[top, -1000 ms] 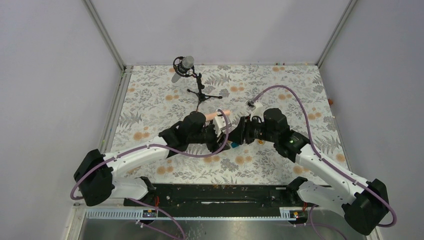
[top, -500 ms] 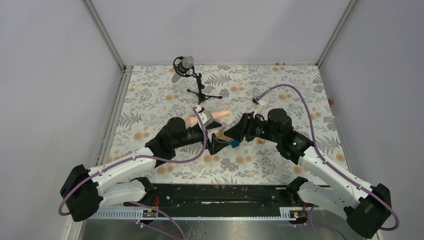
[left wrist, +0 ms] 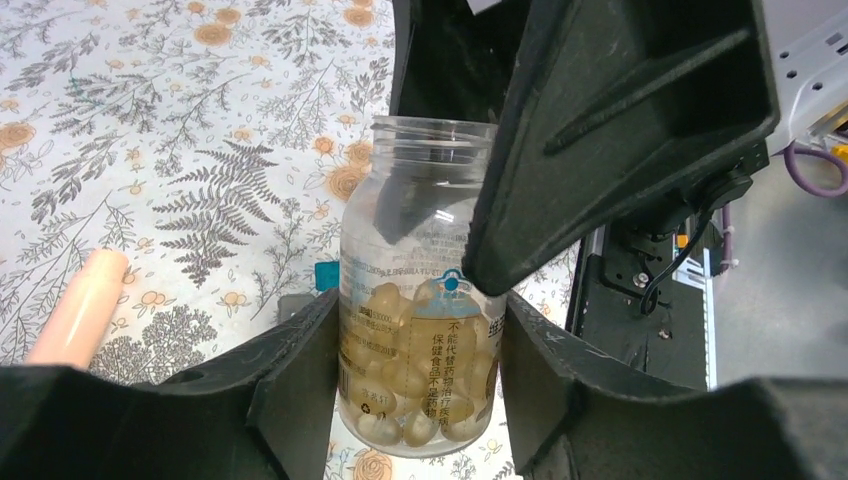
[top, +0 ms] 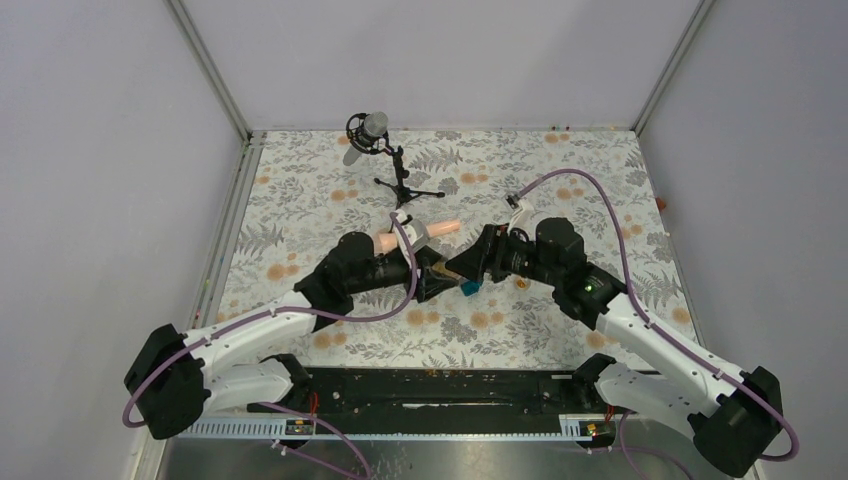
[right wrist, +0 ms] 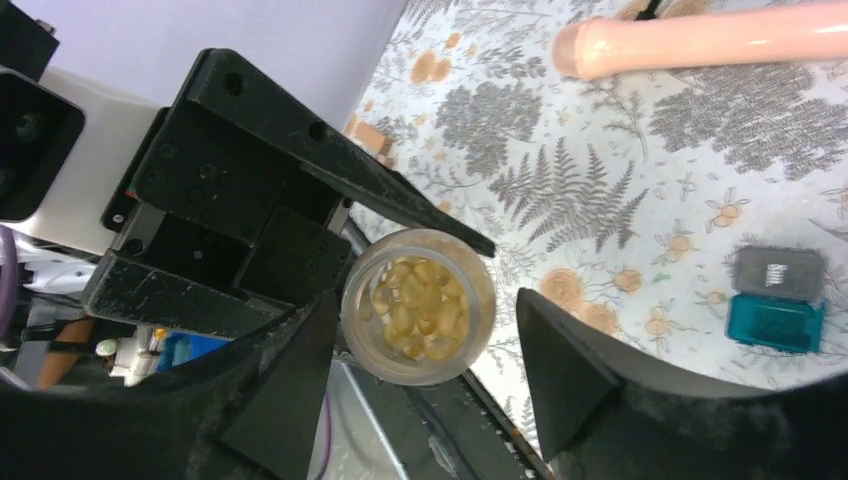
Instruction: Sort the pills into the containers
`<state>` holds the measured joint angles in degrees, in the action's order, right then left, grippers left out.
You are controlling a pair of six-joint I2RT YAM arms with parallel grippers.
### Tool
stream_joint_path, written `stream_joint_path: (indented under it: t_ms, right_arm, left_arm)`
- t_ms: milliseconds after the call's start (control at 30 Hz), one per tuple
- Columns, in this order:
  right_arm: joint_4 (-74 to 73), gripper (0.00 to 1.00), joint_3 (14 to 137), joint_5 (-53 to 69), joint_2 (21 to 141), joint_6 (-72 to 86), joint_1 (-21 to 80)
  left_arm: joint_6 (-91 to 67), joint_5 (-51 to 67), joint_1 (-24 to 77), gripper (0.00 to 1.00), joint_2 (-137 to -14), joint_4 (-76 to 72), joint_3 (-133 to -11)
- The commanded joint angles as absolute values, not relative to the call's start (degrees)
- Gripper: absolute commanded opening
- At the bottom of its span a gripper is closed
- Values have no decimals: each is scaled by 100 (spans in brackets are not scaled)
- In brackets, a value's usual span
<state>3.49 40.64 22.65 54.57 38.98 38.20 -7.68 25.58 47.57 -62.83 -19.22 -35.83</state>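
Left hand (top: 431, 275) is clamped tight on the small amber see-through round bottle (left wrist: 420, 330), which is up in the air over the middle of the flowery counter (top: 300, 190). Its cap's off and there are yellowish softgel pills (right wrist: 415, 310) inside. Right hand (top: 459, 268) sits at the bottle's mouth, fingers spread wide, gripping nothing. The tiny teal-and-grey cube box (right wrist: 778, 298) lies open just beside, on the near-edge side. A long peach cylinder (right wrist: 700, 40) lies toward the far edge.
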Motion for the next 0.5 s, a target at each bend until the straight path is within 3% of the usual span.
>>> stream_joint_path:
  t_ms: [0, 100, 467]
  right_arm:
    - [70, 83, 4173, 1403, 5216, 3916, 3829]
    - [-626, 89, 4296, 713, 4987, 3767, 3729]
    - [-2792, 81, 4747, -1642, 5015, 3544, 3292]
  left_arm:
    - [-455, 2667, 4719, 0, -6345, -1702, -3842]
    - [-77, 2365, 4717, 0, -6467, -1068, -4021]
    - [1098, 1139, 4959, 0, -7783, 1169, -5253]
